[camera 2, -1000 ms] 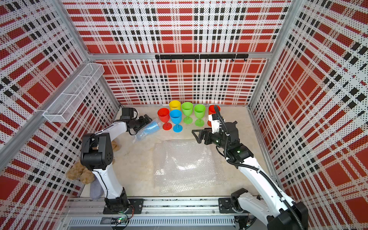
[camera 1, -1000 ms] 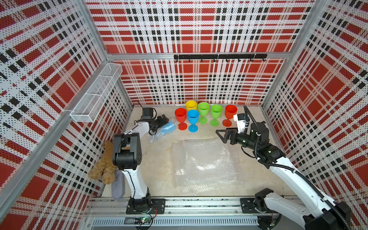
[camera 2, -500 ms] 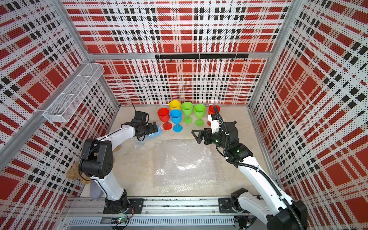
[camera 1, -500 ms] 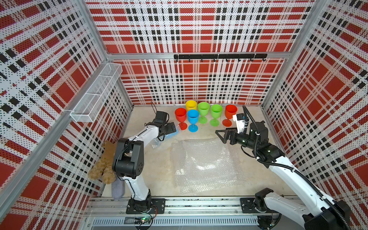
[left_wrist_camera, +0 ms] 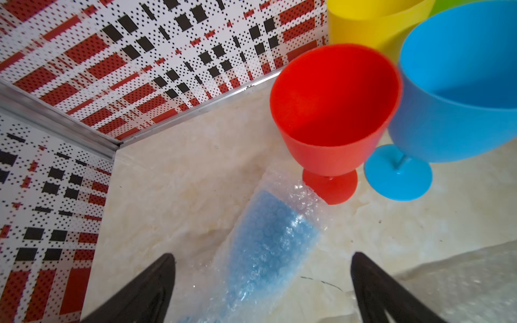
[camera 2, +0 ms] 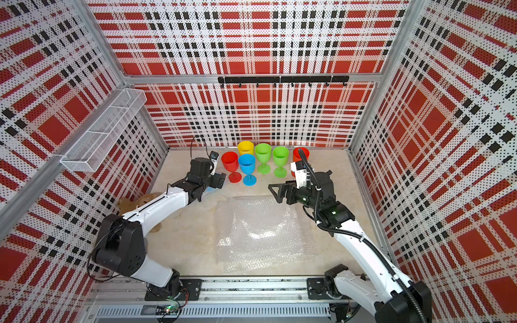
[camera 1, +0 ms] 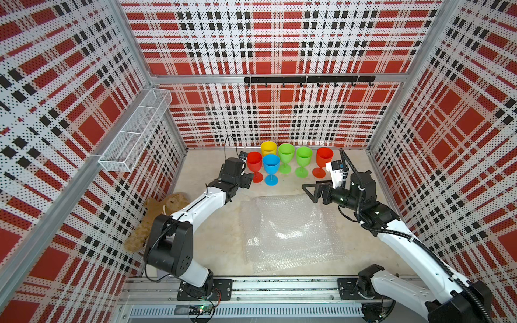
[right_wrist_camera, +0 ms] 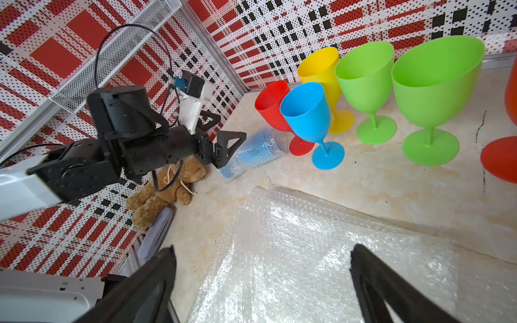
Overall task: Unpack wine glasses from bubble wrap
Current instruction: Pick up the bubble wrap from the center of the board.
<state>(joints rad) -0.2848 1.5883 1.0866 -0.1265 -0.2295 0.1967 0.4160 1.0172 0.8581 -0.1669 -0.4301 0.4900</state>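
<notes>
Taking the back wall as twelve o'clock, six bare goblets stood upright in a cluster at twelve on the desk (camera 1: 221,237). A red goblet (camera 1: 254,163) and a blue goblet (camera 1: 270,165) were in front with a yellow goblet (camera 1: 268,147) behind them. Next came a first green goblet (camera 1: 286,152), a second green goblet (camera 1: 303,155), and another red goblet (camera 1: 324,156) at the one o'clock end.

The wrapped blue goblet (left_wrist_camera: 265,246) lay on its side at about eleven o'clock. It was cased in bubble wrap (left_wrist_camera: 302,195), whose crinkled loose end reached right up to the foot of the nearer red goblet. The left claw (left_wrist_camera: 261,256) hung over it with its jaws spread as wide as they went, one finger to each side, and had hold of nothing. Whether either finger brushed the plastic I couldn't tell.

The right claw (right_wrist_camera: 263,250) was out at two o'clock, equally wide open and empty. It hovered above the far edge of the flat sheet (camera 1: 288,229). That shiny sheet lay spread from the middle of the desk towards five o'clock, and from its edges it looked like more than one layer.

A teddy bear (camera 1: 156,215) slumped against the left wall at nine o'clock, with a grey cloth (right_wrist_camera: 156,235) just beside it at about eight. A wire basket (camera 1: 134,131) hung on the left wall and a black hook rail (camera 1: 307,79) ran along the back one.
</notes>
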